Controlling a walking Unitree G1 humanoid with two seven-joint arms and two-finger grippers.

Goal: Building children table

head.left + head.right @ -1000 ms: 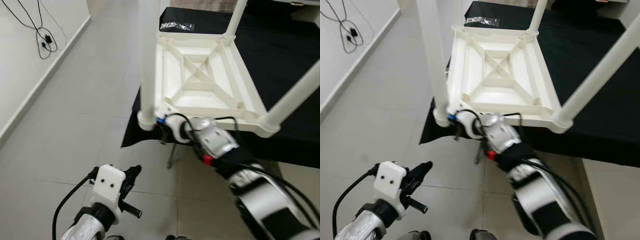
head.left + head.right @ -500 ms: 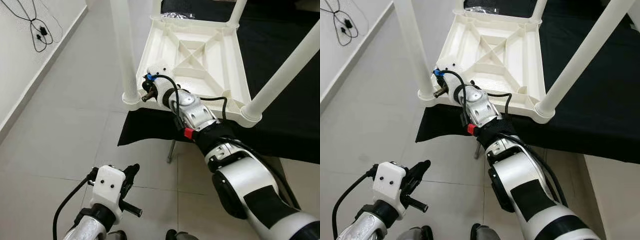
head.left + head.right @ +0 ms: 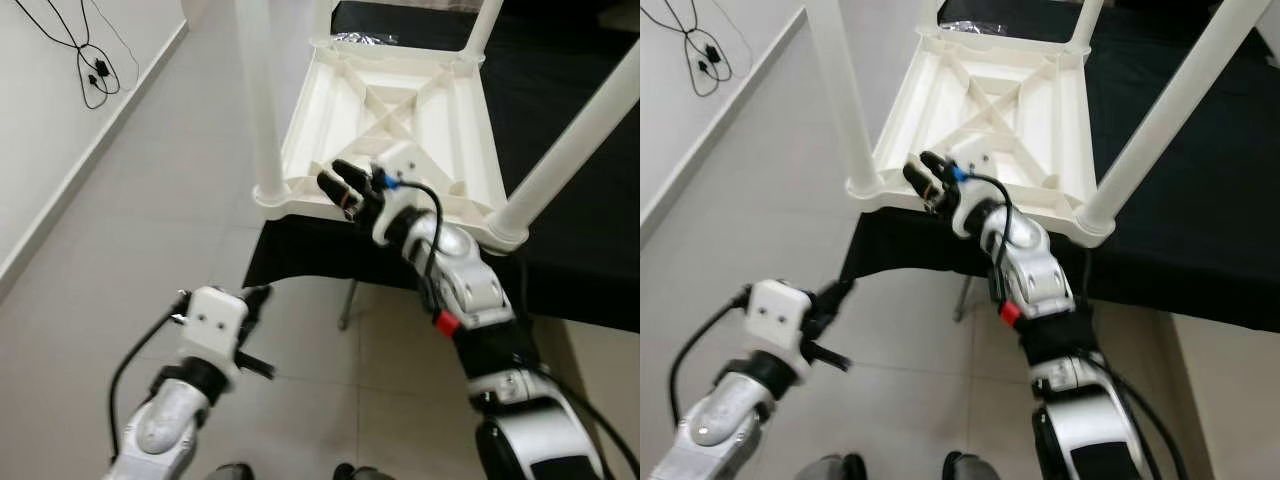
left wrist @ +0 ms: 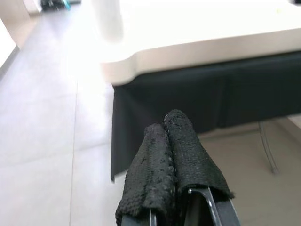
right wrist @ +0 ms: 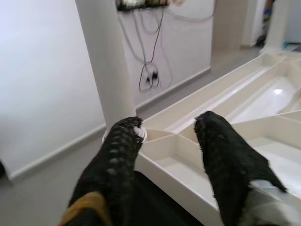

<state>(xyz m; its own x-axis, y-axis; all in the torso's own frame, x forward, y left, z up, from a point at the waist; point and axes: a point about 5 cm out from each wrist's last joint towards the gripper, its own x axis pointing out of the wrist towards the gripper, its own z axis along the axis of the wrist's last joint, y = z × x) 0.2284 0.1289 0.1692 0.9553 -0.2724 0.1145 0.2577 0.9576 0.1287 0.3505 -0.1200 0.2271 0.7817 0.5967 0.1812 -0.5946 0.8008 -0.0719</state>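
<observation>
No readable writing or labels anywhere. My left gripper (image 4: 171,155) hangs low over the grey floor (image 3: 120,230), fingers pressed together, holding nothing. The white plastic children's table (image 3: 400,120) lies upside down on the black-covered bench (image 3: 560,130), ribbed underside up, legs (image 3: 258,100) standing upward. My right gripper (image 3: 343,187) hovers at its near edge, fingers spread apart, empty. A clear bag (image 3: 365,39) lies beyond it.
</observation>
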